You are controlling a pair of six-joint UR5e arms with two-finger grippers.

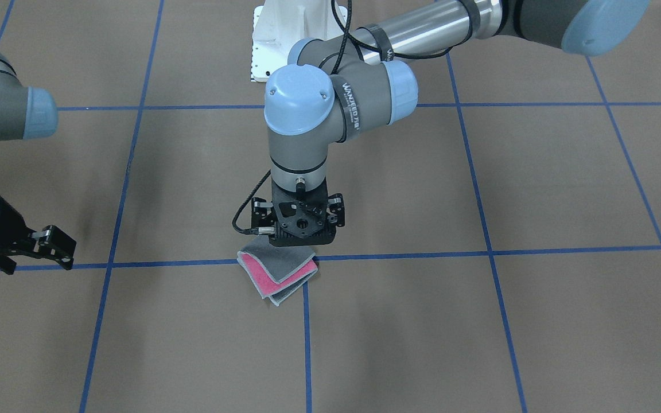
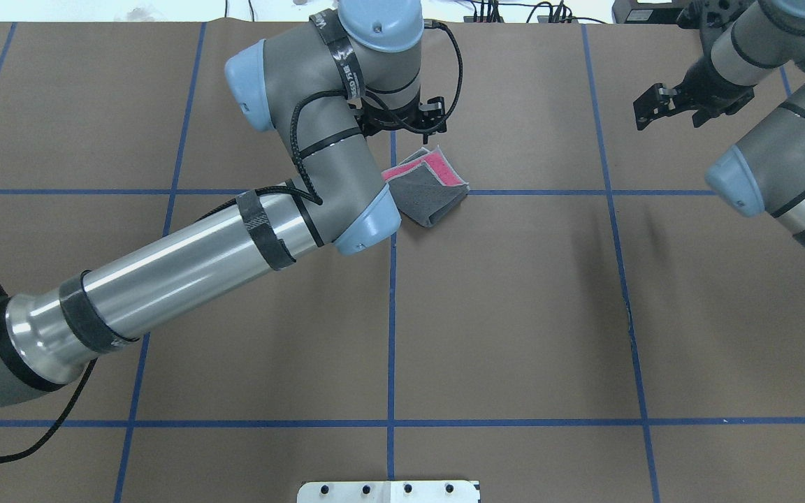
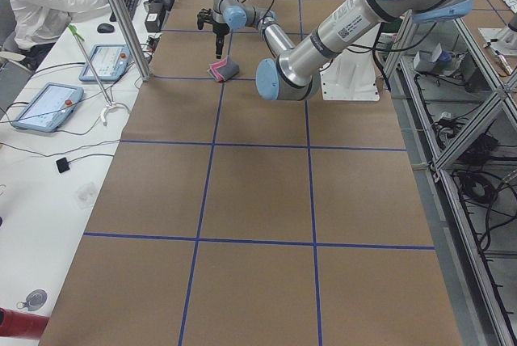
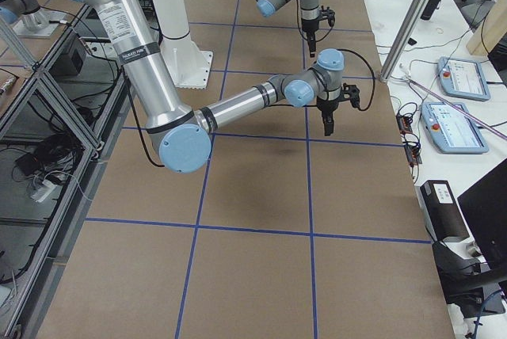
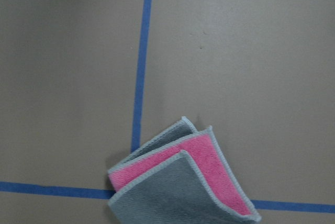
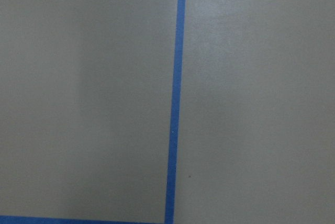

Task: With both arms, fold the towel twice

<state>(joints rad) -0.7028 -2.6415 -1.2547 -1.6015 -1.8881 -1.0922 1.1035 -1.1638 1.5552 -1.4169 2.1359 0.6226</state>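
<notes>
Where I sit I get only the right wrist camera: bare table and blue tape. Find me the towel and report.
Observer: The towel lies on a tape crossing near the middle of the table, well away from your right hand.
Operator: Describe its state.
Observer: It is folded into a small stack, dark grey outside, with a pink strip showing between the layers.
Operator: Now give me the left hand.
Observer: The left hand hangs over the towel, pointing down. Its own camera shows no finger on the cloth.
</notes>
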